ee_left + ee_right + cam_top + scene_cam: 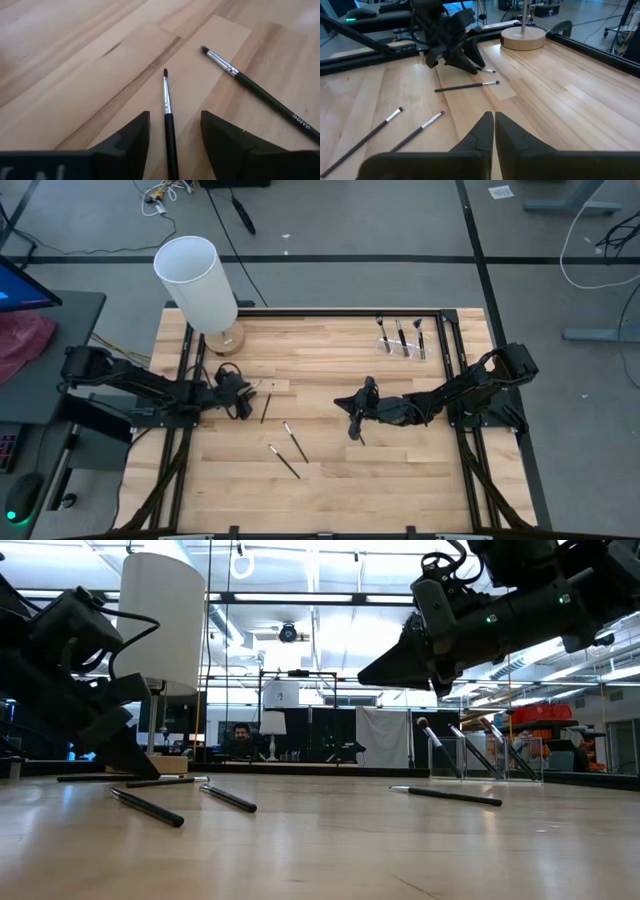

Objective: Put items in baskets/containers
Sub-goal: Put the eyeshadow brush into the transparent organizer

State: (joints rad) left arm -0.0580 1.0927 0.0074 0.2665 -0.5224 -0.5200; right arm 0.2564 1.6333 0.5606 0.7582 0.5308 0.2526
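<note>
A wooden desk (400, 470) seen from above, with two dark arms reaching in from nine and three o'clock.

The left claw (243, 392) sits low on the desk at about nine o'clock from centre. Its two fingers (129, 142) are spread, one on each side of a thin brush (169, 125) whose handle runs between them and whose tip points away. The fingers do not appear to be touching the handle. The claw seems lined up along the brush so that closing would pinch it across its width; that is a judgement from the straddle.

A second brush (252, 85) lies just beside it, angled away, bristles nearest the first one's tip. Two more brushes (290, 451) lie loose toward six o'clock, near each other but apart.

The right claw (357, 426) hangs above the desk centre, fingers pressed together and holding nothing. A brush (445, 795) lies flat under or just beside it.

The clear holder (402, 340) stands at the far edge, around one o'clock, with three brushes upright and leaning inside. It sits well apart from the loose brushes, so each one needs carrying across.

A tall white cylinder (197, 280) on a round wooden base stands at eleven o'clock, not part of the job.

Most of the work looks undone: three in, about five visible on the desk.
</note>
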